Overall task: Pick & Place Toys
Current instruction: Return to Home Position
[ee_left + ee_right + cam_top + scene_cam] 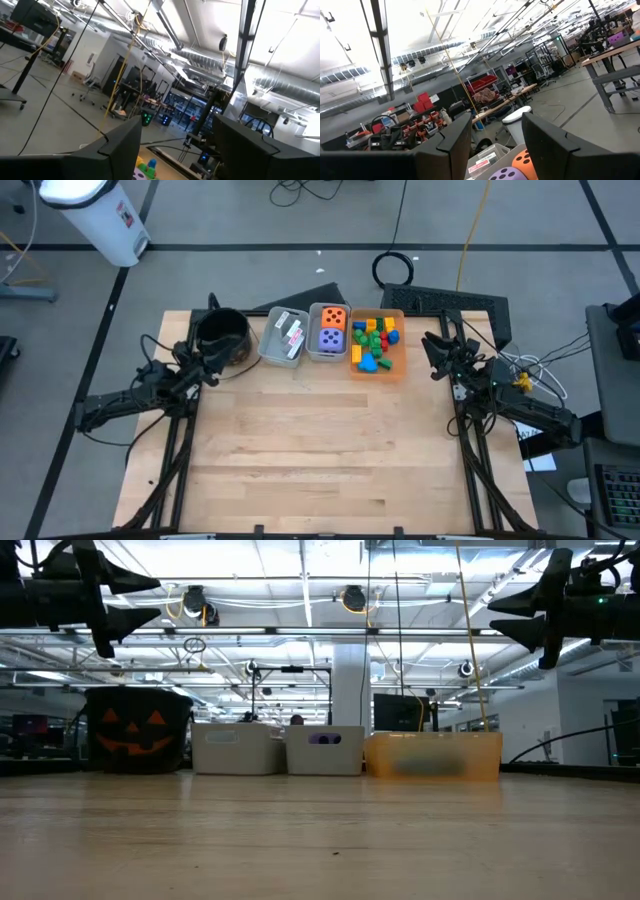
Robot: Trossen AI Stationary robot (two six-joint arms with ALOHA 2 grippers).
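The toys lie in three bins along the table's far edge. White cards with red markings are in a grey bin (283,338). An orange die (334,317) and a purple die (332,338) fill the middle grey bin. Coloured blocks (374,340) sit in the orange bin (398,365). My left gripper (212,367) hangs open, raised above the table's left side next to the black pot (222,332). My right gripper (433,346) hangs open, raised above the right side beside the orange bin. In the low view both grippers (155,598) (495,620) stand high with nothing between their fingers.
The black pot with an orange pumpkin face (137,732) stands at the far left of the row. A dark textured panel lies beyond the table's far right corner. The bare wooden tabletop (320,450) stretches from the bins to the near edge.
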